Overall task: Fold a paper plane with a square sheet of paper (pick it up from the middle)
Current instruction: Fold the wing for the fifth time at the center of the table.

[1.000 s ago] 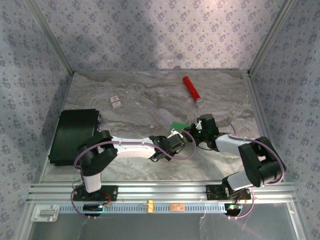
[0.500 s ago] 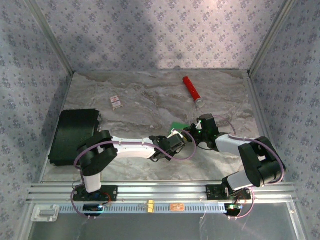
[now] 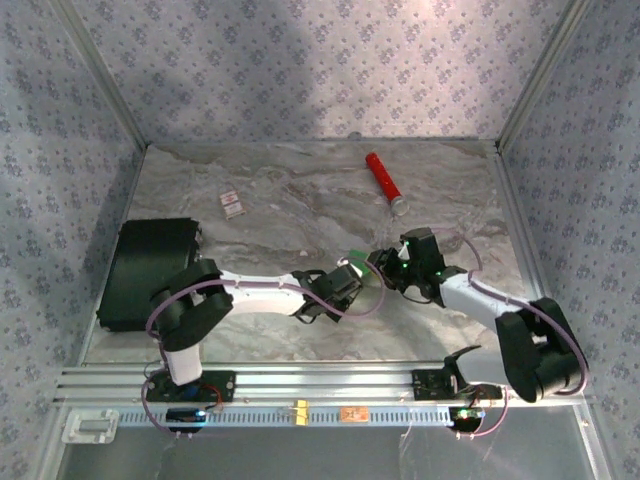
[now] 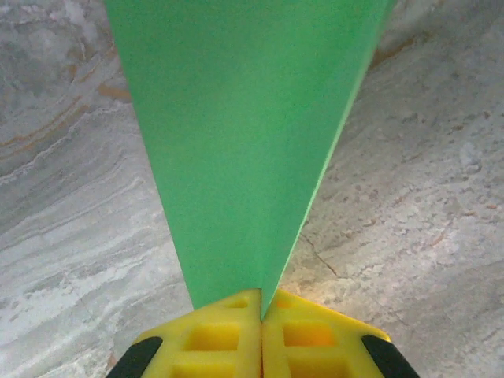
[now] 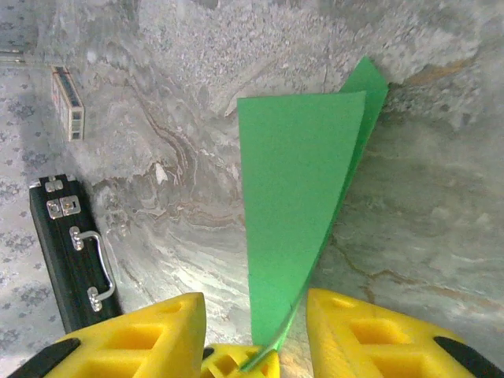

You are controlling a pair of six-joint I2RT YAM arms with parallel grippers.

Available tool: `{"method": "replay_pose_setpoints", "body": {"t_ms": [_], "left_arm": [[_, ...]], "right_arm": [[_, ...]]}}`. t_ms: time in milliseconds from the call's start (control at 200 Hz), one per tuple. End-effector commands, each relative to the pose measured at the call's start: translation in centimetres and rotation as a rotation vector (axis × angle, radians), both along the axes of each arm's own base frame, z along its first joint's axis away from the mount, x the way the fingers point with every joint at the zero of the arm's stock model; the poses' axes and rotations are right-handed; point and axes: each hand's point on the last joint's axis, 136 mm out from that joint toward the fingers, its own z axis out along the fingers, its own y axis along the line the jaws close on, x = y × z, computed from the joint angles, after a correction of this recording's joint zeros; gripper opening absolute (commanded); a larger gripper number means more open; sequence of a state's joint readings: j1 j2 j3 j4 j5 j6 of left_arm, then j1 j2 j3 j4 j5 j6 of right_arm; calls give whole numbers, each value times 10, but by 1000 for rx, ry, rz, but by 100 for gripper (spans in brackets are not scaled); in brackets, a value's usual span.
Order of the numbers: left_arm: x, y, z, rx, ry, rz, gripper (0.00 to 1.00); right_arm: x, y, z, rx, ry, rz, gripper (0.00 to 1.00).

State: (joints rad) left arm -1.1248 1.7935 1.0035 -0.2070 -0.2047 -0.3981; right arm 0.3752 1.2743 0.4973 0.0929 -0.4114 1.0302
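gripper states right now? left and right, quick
left gripper: shut on the green paper.
right gripper: open; the paper passes between its fingers, not clamped.

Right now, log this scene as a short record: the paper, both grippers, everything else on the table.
paper: green sheet, folded to a taper, two layers showing
left gripper: shut on the sheet's narrow end
right gripper: open, jaws apart, one each side of the sheet
far side: red cylinder
left side: black case; small card farther back
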Motion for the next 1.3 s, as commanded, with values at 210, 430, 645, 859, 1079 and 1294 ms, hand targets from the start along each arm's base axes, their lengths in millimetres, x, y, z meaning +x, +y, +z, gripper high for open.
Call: {"method": "replay_pose_setpoints", "body": {"t_ms": [210,430,645,859,1079,1294], "left_arm": [[2,-6,14,-217,133,31,7],[1,-5,9,-257,189,36,7],[1,-6,4,-296,252,37,9],[0,-10,2,-323,315,15,11],[-2,-15,1,-355,388,-9,10],[-1,-16,-3,-393,438,4,9]], "right_arm": [[-7,-19,4,-84,-15,-8,44],[-10,-16,2,-81,-22,12,42],[-12,-5,0,-93,-38,82,31],[-15,19,-4,-37,-41,173,20],[-17,41,-3,-6,-69,245,15],[-15,55,-7,19,-72,268,12]]}}
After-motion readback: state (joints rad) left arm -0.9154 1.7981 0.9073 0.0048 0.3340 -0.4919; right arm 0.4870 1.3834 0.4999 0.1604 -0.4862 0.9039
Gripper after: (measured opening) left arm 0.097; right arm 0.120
